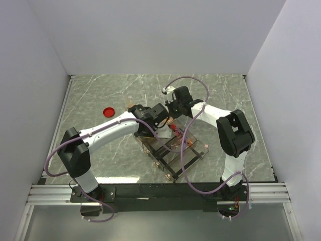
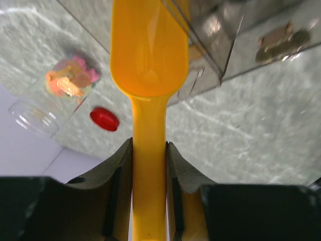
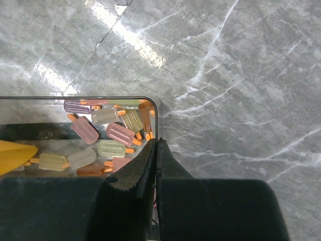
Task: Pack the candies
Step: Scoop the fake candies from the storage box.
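On the marble table [image 1: 90,95], a red lid [image 1: 109,111] lies alone at 9 o'clock from the two arms, which meet near the centre.

We see the left gripper [image 2: 149,145] clamped on the handle of a yellow scoop [image 2: 149,55]. In the wrist view its empty bowl points to 12 o'clock. At 10 o'clock from that gripper is a clear jar [image 2: 35,118] with some candies [image 2: 70,83] showing through it. The lid is just beside the jar, at its 4 o'clock. At 1 o'clock is a clear box [image 2: 235,35], its hinges catching the light. From above, the box sits at 6 o'clock from the right gripper and at 4 o'clock from the left, near the table's middle.

The right gripper [image 3: 157,145] is closed, fingers together, its tips at the box's right wall. We cannot tell whether the wall is pinched between them. Inside the box, at 10 o'clock from that gripper, lie more candies in pink, yellow, pale green and purple. They are shaped like ice lollies on orange sticks. The scoop's yellow tip shows at 9 o'clock, at the frame's edge.
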`<state>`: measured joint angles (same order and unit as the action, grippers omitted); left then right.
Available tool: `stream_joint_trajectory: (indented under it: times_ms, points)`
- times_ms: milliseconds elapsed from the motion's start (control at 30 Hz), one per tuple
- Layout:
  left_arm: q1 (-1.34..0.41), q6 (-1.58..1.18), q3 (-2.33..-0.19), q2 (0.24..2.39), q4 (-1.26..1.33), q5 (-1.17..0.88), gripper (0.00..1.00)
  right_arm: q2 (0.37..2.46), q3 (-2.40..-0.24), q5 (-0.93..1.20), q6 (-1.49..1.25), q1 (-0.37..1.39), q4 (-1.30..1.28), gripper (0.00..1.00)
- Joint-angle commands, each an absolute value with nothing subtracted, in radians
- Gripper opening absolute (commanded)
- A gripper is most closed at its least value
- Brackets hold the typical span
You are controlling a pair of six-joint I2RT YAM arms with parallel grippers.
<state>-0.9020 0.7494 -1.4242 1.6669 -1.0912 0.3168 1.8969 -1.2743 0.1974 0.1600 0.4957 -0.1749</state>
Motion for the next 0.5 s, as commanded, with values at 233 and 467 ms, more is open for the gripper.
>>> stream_joint_trajectory:
  times_ms: [233, 467]
  points:
    - [-0.891, 0.562, -1.442, 1.735, -1.088, 0.123, 0.01, 1.841, -1.264, 0.224, 0.127, 0.505, -0.129, 0.04]
    - [-0.861, 0.46, -1.454, 1.766, -1.08, 0.055, 0.01, 1.844, -1.264, 0.226, 0.127, 0.505, -0.13, 0.04]
